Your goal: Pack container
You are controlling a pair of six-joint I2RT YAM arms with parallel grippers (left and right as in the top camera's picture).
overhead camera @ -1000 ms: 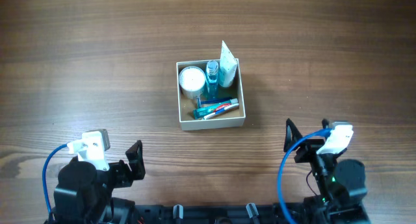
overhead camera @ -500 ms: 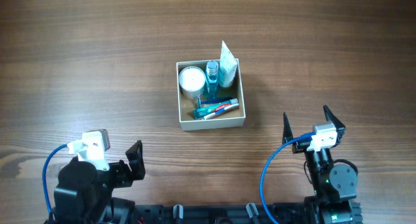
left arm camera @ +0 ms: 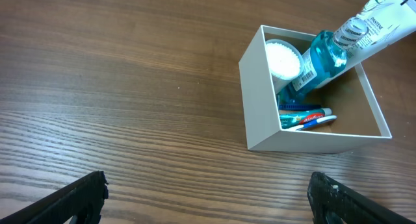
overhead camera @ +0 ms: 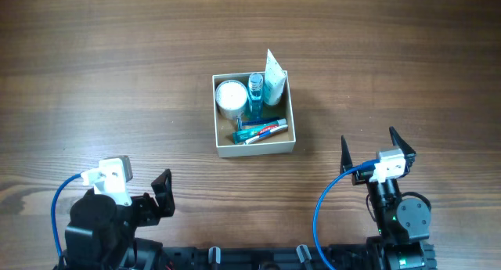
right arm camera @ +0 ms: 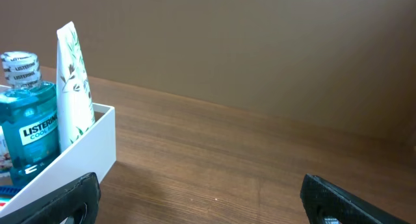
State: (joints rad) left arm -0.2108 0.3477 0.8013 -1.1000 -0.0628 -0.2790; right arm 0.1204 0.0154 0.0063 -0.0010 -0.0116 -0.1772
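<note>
The container [overhead camera: 291,113], a square white-walled box with a tan inside, sits at the table's middle. It holds a round white jar [overhead camera: 230,95], a blue mouthwash bottle [overhead camera: 256,94], a white tube [overhead camera: 273,80] leaning on the far right wall, and a toothpaste tube [overhead camera: 262,131] lying flat. It also shows in the left wrist view [left arm camera: 260,107] and the right wrist view [right arm camera: 84,152]. My left gripper [overhead camera: 160,193] is open and empty at the near left. My right gripper [overhead camera: 368,151] is open and empty at the near right, apart from the box.
The brown wooden table [overhead camera: 117,74] surrounds the box. No other loose objects are in view outside the box. The arm bases stand along the near edge.
The right arm turned and settled between 1.0 s and 0.5 s ago, its fingers now pointing up the table. Nothing has moved since. The left arm and the box stayed still.
</note>
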